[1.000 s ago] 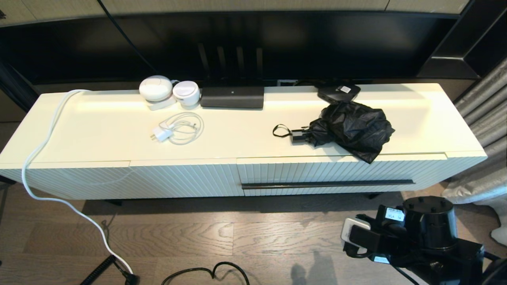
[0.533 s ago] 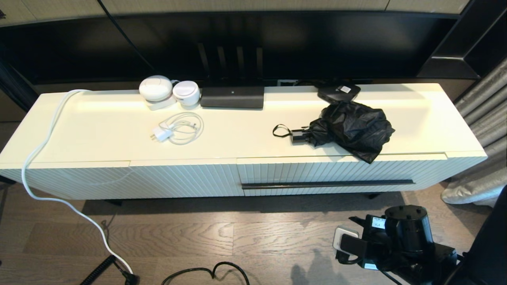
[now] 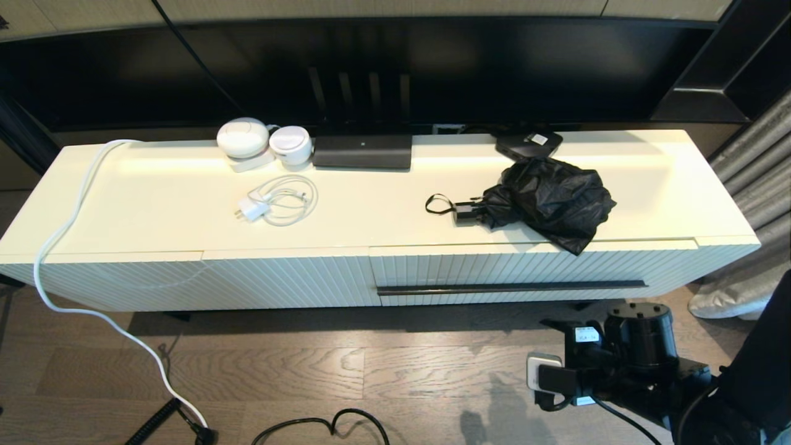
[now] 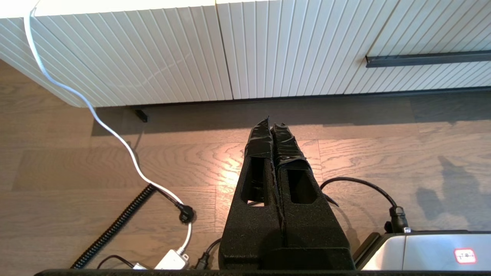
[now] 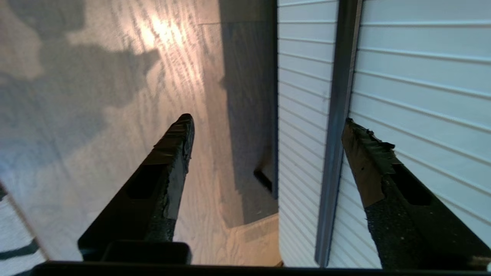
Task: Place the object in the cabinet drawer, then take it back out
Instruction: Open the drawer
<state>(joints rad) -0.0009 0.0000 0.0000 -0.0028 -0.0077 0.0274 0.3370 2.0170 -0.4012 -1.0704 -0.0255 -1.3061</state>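
Your right hand (image 5: 264, 126): fingers spread wide, holding nothing, low before the shut drawer (image 3: 531, 272), its bar handle (image 5: 335, 126) ahead of the fingertips. Your left hand (image 4: 273, 126): parked over the floor, fingers pressed together, empty. Umbrella (image 3: 544, 198): on the counter (image 3: 154, 204), above the drawer.

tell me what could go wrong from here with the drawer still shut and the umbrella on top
The umbrella overhangs the cabinet's front edge above the drawer, so pulling the drawer may snag its fabric or tip it off. The open right hand is off the dark bar handle, so it could close beside it and miss.
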